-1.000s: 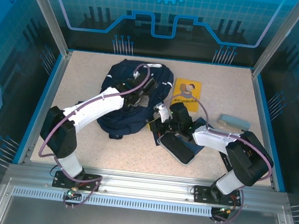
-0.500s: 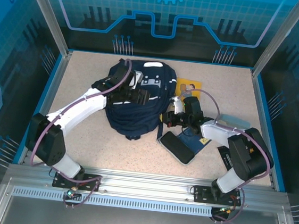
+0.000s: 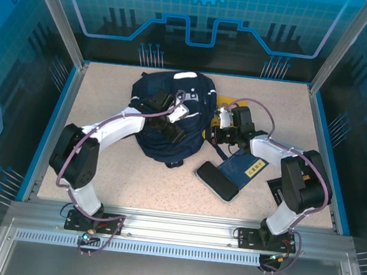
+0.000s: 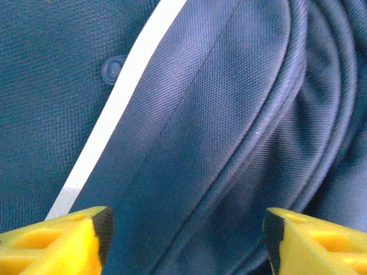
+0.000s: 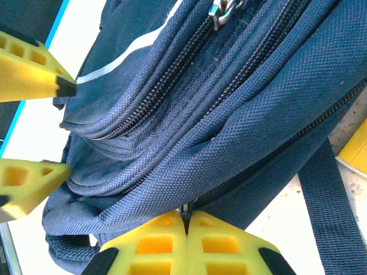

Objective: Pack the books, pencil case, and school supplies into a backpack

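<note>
Left gripper (image 4: 186,226) has just sprung open above the backpack (image 3: 159,149); right gripper (image 5: 186,220) stays pinched on its zip (image 5: 184,207), so unzipping seems underway

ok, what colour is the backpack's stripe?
White stripe on the navy backpack; left wrist view shows it best.

I can read nothing here: the small yellow label (image 3: 254,166) on the dark blue book (image 3: 239,170) carries dark marks too small to make out.
</note>
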Robot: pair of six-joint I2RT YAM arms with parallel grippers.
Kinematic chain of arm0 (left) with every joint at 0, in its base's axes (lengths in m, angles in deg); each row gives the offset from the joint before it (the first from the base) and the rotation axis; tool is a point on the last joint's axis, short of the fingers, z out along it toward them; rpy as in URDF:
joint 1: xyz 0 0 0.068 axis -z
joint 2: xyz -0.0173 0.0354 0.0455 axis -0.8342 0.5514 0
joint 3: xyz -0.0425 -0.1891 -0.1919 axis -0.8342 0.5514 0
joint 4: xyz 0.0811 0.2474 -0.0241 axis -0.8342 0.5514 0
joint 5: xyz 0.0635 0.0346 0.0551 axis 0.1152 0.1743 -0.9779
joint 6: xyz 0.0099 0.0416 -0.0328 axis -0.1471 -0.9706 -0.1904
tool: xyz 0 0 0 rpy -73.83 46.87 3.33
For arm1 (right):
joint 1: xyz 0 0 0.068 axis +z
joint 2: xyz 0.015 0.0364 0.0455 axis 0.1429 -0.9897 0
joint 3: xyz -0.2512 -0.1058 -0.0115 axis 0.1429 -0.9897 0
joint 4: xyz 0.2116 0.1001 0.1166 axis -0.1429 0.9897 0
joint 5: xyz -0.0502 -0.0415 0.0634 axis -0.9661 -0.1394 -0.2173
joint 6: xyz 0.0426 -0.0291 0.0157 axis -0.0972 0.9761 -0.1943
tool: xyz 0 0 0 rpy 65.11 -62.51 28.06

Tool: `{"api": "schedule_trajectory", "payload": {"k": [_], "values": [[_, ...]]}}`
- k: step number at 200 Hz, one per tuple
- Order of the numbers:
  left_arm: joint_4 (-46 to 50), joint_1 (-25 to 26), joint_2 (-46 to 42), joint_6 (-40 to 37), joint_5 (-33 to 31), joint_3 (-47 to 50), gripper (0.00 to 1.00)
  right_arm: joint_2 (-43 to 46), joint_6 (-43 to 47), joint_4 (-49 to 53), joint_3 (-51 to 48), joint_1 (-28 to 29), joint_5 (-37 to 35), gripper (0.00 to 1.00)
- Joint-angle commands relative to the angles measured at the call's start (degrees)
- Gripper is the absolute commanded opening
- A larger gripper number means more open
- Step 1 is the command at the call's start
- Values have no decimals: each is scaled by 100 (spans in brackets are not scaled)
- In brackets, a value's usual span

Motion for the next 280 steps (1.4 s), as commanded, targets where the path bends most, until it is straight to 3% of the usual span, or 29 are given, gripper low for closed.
{"api": "schedule_trajectory", "payload": {"k": [1,33,101,145,173,211,245,280], "values": [[231,35,321,-584,38,-429,67,-68,98,68,330,-91,262,0],[-6,35,671,-680,-502,-576,55,-164,106,190,449,-94,308,0],[-156,32,928,-748,-748,-732,40,-149,132,291,481,-93,258,0],[-379,53,803,-518,-834,-771,10,-91,264,528,487,22,116,0],[-508,152,598,29,-1230,-793,0,110,693,940,516,424,-260,0],[-754,187,441,1055,-1828,-779,0,497,830,662,67,936,-333,0],[-898,192,240,1612,-1481,-759,0,550,194,-535,-464,1361,40,0],[-1141,192,72,1744,-1052,-562,0,79,-239,-1033,-461,1777,157,0]]}}
